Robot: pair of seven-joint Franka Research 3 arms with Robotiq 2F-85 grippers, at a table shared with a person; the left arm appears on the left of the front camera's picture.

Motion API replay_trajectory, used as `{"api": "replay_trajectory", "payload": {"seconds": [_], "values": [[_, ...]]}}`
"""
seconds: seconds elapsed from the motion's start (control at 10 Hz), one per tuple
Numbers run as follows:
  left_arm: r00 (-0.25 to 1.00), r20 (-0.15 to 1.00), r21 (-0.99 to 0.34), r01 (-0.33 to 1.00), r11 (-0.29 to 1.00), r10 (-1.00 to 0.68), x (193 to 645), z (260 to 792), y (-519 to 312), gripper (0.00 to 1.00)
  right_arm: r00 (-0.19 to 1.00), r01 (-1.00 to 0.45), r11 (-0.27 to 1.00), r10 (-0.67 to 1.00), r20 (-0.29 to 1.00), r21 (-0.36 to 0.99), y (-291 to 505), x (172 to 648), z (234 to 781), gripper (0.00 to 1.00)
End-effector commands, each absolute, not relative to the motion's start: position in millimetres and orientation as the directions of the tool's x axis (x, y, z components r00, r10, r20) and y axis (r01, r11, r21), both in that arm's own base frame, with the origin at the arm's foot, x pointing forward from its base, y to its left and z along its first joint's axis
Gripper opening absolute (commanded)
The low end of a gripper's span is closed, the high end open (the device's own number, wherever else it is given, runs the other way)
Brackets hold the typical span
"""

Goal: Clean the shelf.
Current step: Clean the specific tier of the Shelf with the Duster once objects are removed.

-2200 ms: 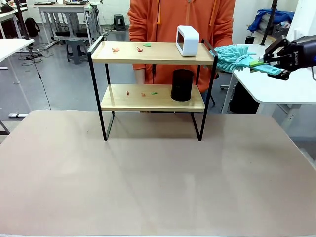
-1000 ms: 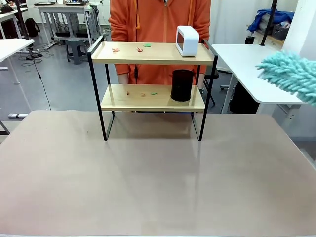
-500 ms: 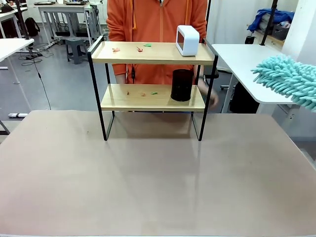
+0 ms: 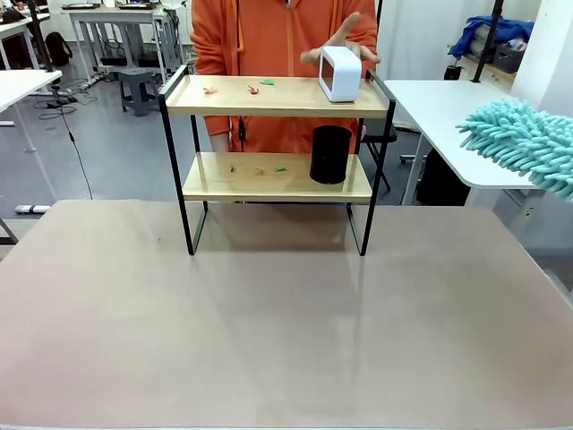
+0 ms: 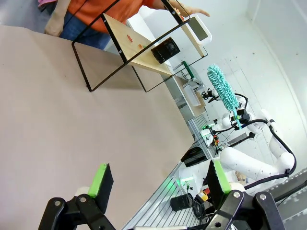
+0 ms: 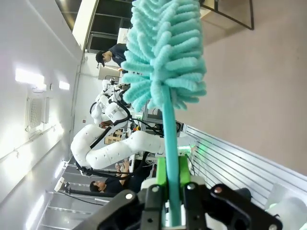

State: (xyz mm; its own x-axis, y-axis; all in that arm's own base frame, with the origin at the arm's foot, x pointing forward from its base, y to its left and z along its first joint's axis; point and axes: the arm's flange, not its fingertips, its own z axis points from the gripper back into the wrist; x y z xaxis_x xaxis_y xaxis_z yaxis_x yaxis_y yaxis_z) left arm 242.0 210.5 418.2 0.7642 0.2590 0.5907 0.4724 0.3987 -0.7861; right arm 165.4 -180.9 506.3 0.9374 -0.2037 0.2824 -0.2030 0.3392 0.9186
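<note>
The shelf (image 4: 277, 97) stands at the far middle of the brown table, also seen in the left wrist view (image 5: 139, 52). Small red and green scraps (image 4: 253, 88) lie on its top board, and more scraps (image 4: 260, 170) on the lower one. A white box (image 4: 340, 73) sits on top, with the person's hand (image 4: 345, 40) over it. A black cylinder (image 4: 330, 154) stands on the lower board. A teal fluffy duster (image 4: 524, 143) hangs at the right edge, clear of the shelf. My right gripper (image 6: 171, 175) is shut on the duster's handle (image 6: 169, 134). My left gripper (image 5: 159, 178) is open above the table.
A person in an orange hoodie (image 4: 286, 45) stands behind the shelf. A white table (image 4: 448, 116) is at the right, behind the duster. The brown tabletop (image 4: 269, 322) spreads wide in front of the shelf.
The duster swung away from the shelf's right end to the right edge and now holds nearly still. The person's hand rose from beside the lower board to the white box.
</note>
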Motion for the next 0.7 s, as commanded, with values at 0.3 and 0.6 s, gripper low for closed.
{"api": "replay_trajectory", "payload": {"seconds": [0.3, 0.6], "values": [[0.747, 0.611, -0.775, 0.496, 0.392, 0.262, 242.2, 418.7, 209.5, 1.00, 0.935, -0.213, 0.323, -0.206, 0.288, 0.922, -182.9, 165.3, 511.6, 0.00], [0.747, 0.611, -0.775, 0.496, 0.392, 0.262, 242.2, 418.7, 209.5, 1.00, 0.935, -0.213, 0.323, -0.206, 0.288, 0.922, -182.9, 165.3, 511.6, 0.00]]}}
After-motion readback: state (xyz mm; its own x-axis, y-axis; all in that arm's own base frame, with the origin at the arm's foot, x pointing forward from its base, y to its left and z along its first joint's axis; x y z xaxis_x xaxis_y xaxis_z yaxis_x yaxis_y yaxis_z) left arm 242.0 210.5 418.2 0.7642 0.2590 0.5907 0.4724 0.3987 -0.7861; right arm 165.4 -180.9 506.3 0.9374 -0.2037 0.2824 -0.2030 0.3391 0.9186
